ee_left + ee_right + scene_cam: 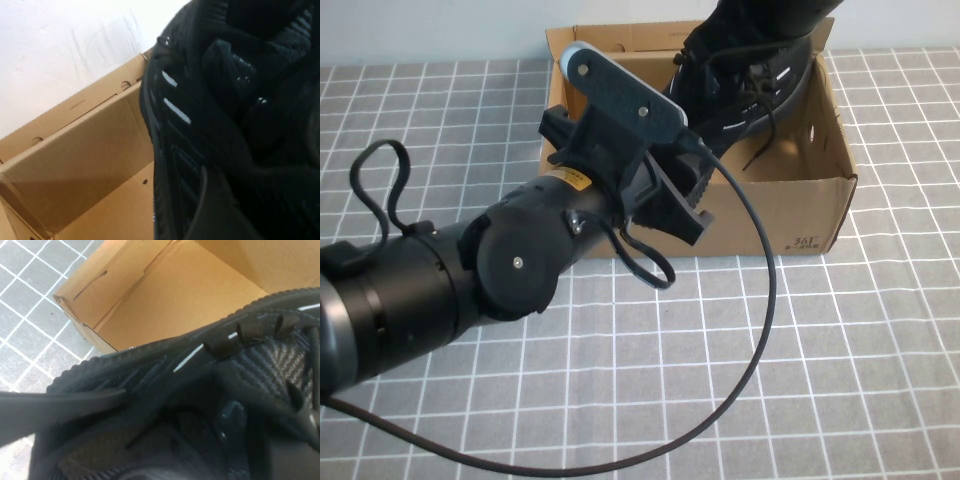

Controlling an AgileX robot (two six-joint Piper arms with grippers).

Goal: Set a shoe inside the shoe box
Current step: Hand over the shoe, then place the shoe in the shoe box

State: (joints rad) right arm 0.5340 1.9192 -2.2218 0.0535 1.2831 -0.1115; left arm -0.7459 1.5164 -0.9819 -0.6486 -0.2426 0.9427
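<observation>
Box print reads "361" on the near right corner of the shoe box [807, 242]. Your shoe [745, 85] hangs over the open box, toe tilted down inside, laces dangling. Right end effector [150, 440] is clenched on the shoe's collar from above. Left end effector [692, 190] sits at the box's near wall, just beside the shoe; can't tell its grip state. Box stands on the checked bench [820, 380].

Black mesh shoe [745, 85] tilted over the open brown shoe box [815, 205] — laces dangling inside.
</observation>
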